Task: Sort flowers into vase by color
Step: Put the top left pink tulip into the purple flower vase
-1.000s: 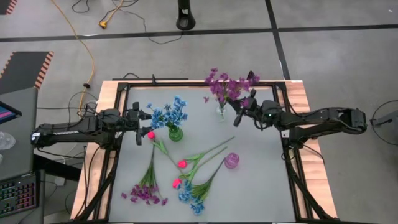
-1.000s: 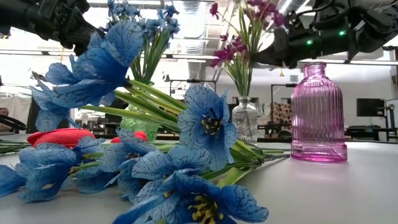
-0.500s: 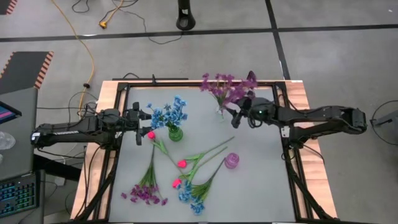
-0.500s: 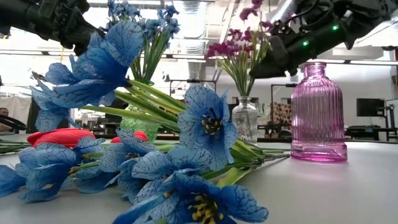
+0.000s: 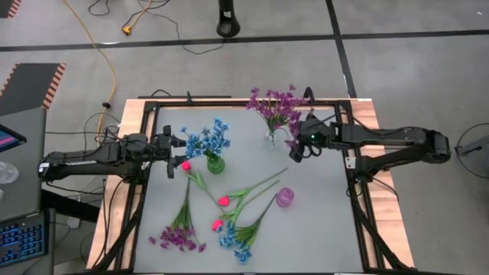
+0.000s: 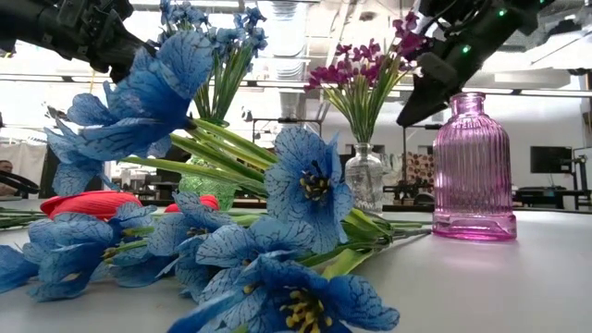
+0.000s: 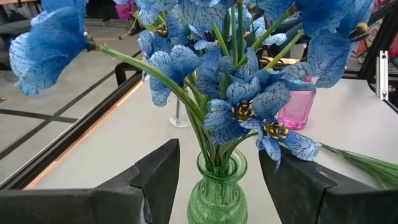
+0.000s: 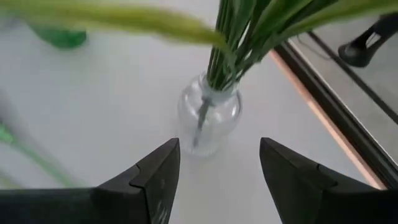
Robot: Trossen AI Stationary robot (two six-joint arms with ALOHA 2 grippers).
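Purple flowers [image 5: 273, 103] stand with their stems in a clear glass vase [image 5: 272, 137] at the far middle of the table. My right gripper [image 5: 295, 150] hovers open just right of that vase [image 8: 208, 121], touching nothing. Blue flowers [image 5: 206, 140] stand in a green vase [image 5: 215, 163]. My left gripper [image 5: 177, 143] waits open to the left of the green vase [image 7: 217, 196], apart from it. Loose sprigs lie flat on the near half of the table: pink-red buds [image 5: 223, 201], blue ones [image 5: 233, 238] and purple ones [image 5: 179, 238]. A pink ribbed vase [image 5: 284, 198] stands with nothing in it.
A black frame [image 5: 229, 103] runs around the grey tabletop. The loose stems fan across the middle toward the pink vase [image 6: 473, 171]. There is bare table to the right of the pink vase and along the near right corner.
My right gripper has let go of the purple flowers and drawn back a little toward the table's near and right edges. The purple bunch, tilted toward the gripper a second ago, has swung upright over the clear vase and now stands in it.
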